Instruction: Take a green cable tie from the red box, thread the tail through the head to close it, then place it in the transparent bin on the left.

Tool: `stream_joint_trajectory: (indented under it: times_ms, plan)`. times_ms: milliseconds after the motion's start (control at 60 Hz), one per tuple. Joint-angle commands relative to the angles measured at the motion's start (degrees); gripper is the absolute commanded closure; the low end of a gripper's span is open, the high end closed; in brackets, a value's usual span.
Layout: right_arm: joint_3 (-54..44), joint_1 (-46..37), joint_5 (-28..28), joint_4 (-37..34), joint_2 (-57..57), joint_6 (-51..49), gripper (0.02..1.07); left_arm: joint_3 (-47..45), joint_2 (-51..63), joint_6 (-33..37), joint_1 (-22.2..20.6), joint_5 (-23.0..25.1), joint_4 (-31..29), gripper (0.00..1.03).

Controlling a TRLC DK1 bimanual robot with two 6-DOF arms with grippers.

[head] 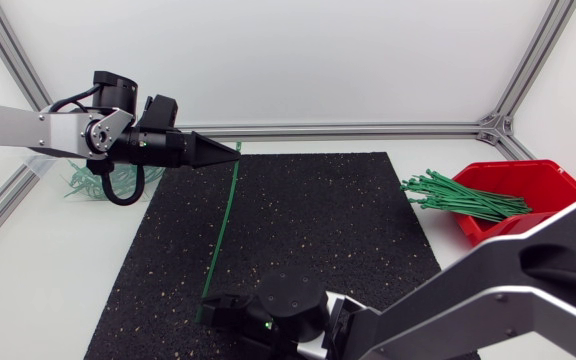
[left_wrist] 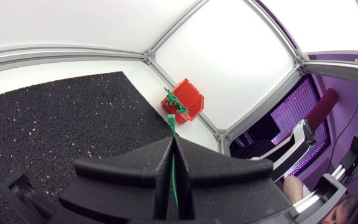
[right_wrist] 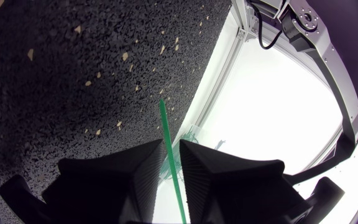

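**Head view.**
- Red box (head: 548,172): near the table's right edge. It holds a bundle of green cable ties (head: 463,197) that spills over its left rim.
- Transparent bin (head: 60,172): near the table's left edge, behind the left arm. It holds a few green ties.
- Black mat (head: 318,230): at the middle of the table.
- Cable tie (head: 223,220): one, stretched straight over the mat's left half. Its far end is at the left gripper (head: 232,150), towards the mat's far edge. Its near end is at the right gripper (head: 208,300), at the mat's near edge.

**Left wrist view.**
- Left gripper (left_wrist: 173,140): fingers pressed together, clamped on the cable tie (left_wrist: 171,124). A short green length sticks out ahead of the tips.
- Red box (left_wrist: 193,103): far ahead, by the table's corner post, with green ties on top.

**Right wrist view.**
- Right gripper (right_wrist: 171,148): fingers parted, with a bright gap between them.
- Cable tie (right_wrist: 165,121): runs through that gap and on past the tips, over the mat (right_wrist: 73,74). Light shows on both sides of the strip.
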Motion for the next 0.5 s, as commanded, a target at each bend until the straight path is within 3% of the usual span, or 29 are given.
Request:
stream_joint_trajectory:
  times_ms: [0,483]
  plan:
    - [-0.8,0.5,0.4,0.7,-1.1,-0.5,0.78,-1.2,-0.2,-0.4,-0.3,0.9,0.1,1.0]
    - [1.9,0.1,0.4,0.7,0.7,-0.4,0.77,-1.8,-0.4,-0.4,-0.6,0.9,0.1,1.0]
